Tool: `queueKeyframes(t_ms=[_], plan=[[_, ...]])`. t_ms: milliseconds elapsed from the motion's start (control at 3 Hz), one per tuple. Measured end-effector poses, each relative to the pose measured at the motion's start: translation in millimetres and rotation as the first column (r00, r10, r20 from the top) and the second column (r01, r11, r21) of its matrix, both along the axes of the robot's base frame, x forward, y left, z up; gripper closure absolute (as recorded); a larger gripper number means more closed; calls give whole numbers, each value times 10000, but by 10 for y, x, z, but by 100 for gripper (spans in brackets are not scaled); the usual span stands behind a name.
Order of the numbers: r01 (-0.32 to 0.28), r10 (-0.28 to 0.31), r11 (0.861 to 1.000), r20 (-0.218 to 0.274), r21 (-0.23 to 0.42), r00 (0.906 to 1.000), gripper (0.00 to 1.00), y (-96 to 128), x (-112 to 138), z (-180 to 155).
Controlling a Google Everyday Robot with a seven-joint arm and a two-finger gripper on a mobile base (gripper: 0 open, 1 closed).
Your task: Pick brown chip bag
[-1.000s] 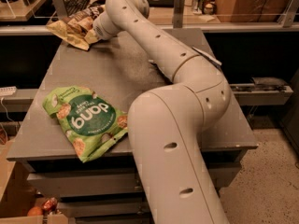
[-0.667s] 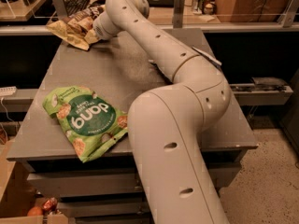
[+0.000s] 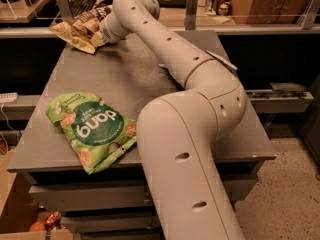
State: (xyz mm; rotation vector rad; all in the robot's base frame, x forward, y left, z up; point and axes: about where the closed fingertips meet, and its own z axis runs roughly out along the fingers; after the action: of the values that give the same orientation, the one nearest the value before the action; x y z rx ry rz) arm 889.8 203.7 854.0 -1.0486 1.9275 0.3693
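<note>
The brown chip bag (image 3: 75, 34), crinkled tan-gold foil with a dark brown panel, lies at the far left corner of the grey table (image 3: 135, 69). My arm reaches across the table from the front right. My gripper (image 3: 98, 29) is at the bag's right end and touches or overlaps it. The wrist hides where the gripper meets the bag. A bright green "dang" bag (image 3: 92, 129) lies flat near the table's front left edge, well away from the gripper.
A shelf with metal rail posts (image 3: 192, 6) runs behind the table and holds a dark object (image 3: 82, 1) and small items (image 3: 220, 1). A cardboard box (image 3: 15, 199) stands on the floor at the lower left. My own arm covers the table's right half.
</note>
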Motion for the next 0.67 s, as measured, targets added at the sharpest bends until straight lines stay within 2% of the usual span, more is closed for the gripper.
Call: queueKeyframes(t_ms=[333,667], plan=[[-1,1,10000,-1,-1,10000,55,1,0,4],[-1,1,10000,-1,-1,10000,32,1,0,4]])
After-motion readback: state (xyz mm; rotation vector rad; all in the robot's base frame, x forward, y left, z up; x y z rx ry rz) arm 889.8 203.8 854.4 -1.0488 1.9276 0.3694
